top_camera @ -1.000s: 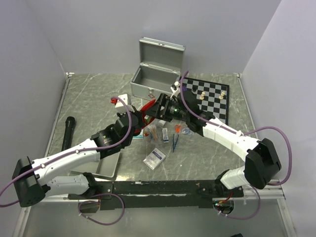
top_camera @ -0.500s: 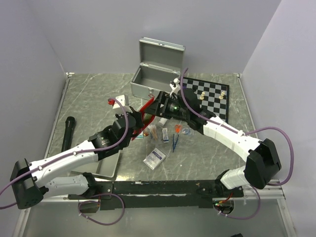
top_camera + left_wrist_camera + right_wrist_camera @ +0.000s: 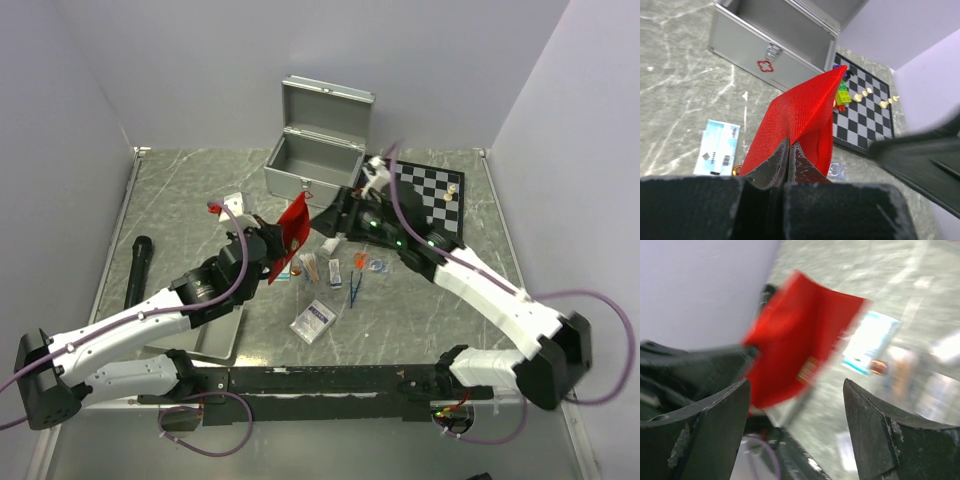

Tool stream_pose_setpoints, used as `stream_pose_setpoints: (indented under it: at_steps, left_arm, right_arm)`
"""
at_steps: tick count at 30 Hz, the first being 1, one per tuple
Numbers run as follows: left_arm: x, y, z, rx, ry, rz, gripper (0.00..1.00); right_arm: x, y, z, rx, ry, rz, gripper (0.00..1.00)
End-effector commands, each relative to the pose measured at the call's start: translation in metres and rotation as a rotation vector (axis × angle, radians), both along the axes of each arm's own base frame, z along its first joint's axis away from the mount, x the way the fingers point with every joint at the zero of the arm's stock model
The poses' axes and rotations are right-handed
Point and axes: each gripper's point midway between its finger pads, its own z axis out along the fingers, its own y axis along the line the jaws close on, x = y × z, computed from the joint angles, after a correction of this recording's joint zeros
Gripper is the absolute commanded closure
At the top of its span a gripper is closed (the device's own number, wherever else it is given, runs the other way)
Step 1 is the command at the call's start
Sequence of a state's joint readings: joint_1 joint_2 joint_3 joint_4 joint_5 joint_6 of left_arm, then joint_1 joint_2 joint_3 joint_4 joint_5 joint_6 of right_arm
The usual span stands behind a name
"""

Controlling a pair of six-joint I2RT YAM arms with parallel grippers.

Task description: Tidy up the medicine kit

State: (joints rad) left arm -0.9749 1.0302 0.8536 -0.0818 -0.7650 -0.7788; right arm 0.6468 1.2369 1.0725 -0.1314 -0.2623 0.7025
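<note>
Left end effector (image 3: pixel 788 150) raised red pouch (image 3: pixel 805 110); silver medicine kit (image 3: pixel 300 181) open.

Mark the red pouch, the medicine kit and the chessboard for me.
red pouch (image 3: pixel 800 107), left wrist view, middle of its mesh face.
medicine kit (image 3: pixel 295 180), top external view, front wall of the open case.
chessboard (image 3: pixel 440 212), top external view, bare squares near its middle.
</note>
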Motion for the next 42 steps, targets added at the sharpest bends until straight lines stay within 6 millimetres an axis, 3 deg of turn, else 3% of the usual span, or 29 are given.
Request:
stream_pose_setpoints:
  at_steps: [1,6,9,13,17,36,42]
  left_arm:
    - [-0.002,0.023,-0.002,0.04,-0.01,0.075,0.99]
    - [-0.007,0.044,-0.012,0.069,0.001,0.133,0.99]
    - [-0.009,0.051,-0.015,0.076,-0.001,0.147,0.99]
    - [-0.011,0.052,-0.019,0.082,0.01,0.147,0.99]
    - [-0.011,0.053,-0.021,0.079,0.013,0.147,0.99]
    - [-0.012,0.051,-0.026,0.068,0.012,0.142,0.99]
    - [-0.01,0.048,-0.025,0.06,0.005,0.137,0.99]
  right_arm:
    - [0.0,-0.066,-0.042,-0.229,-0.009,-0.186,0.21]
    - [-0.015,-0.106,-0.124,-0.425,0.132,-0.266,0.32]
    - [-0.025,-0.113,-0.161,-0.47,0.209,-0.265,0.35]
    - [-0.031,-0.108,-0.191,-0.521,0.296,-0.227,0.36]
    - [-0.03,-0.109,-0.208,-0.577,0.334,-0.225,0.36]
    - [-0.022,-0.094,-0.249,-0.703,0.421,-0.156,0.37]
    - [-0.026,-0.099,-0.263,-0.777,0.439,-0.143,0.46]
